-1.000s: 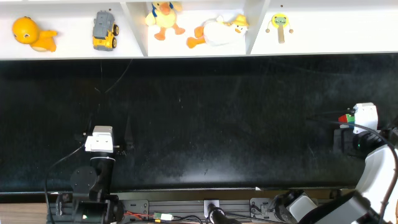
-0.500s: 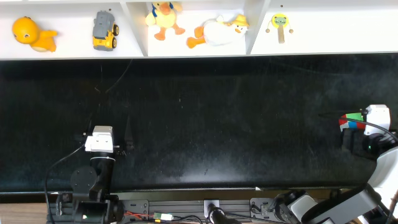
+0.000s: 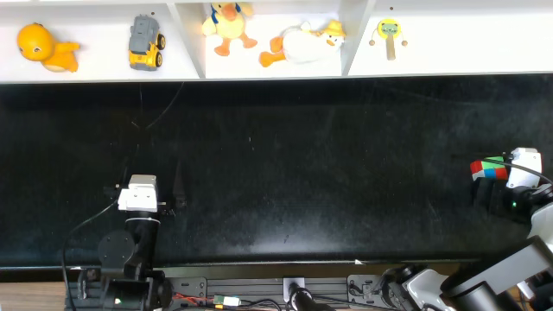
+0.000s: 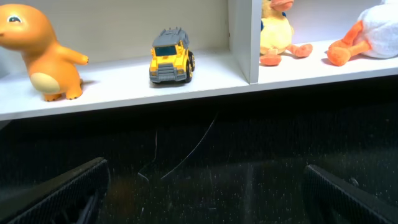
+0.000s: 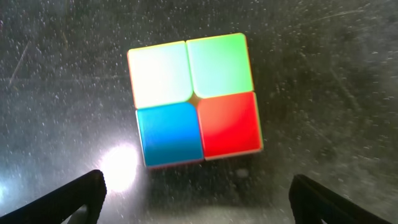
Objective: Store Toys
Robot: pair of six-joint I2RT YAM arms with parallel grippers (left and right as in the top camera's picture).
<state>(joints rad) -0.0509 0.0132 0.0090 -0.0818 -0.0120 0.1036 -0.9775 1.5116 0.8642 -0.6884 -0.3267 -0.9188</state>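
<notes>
The cube (image 5: pixel 194 101) lies on the dark surface (image 3: pixel 302 173) at the right edge. The right gripper (image 5: pixel 199 193) hovers above it with fingers spread wide, probably ready to grasp. The left gripper (image 4: pixel 205 180) faces the shelf (image 3: pixel 276 69), fingers spread, empty.

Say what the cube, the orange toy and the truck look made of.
Cube: likely hard plastic, fairly glossy; its flat coloured faces shine brightly. Orange toy: probably smooth moulded plastic or vinyl, matte, with an even rounded surface. Truck: looks like rigid plastic or painted metal, with crisp edges; which one is unclear.
</notes>
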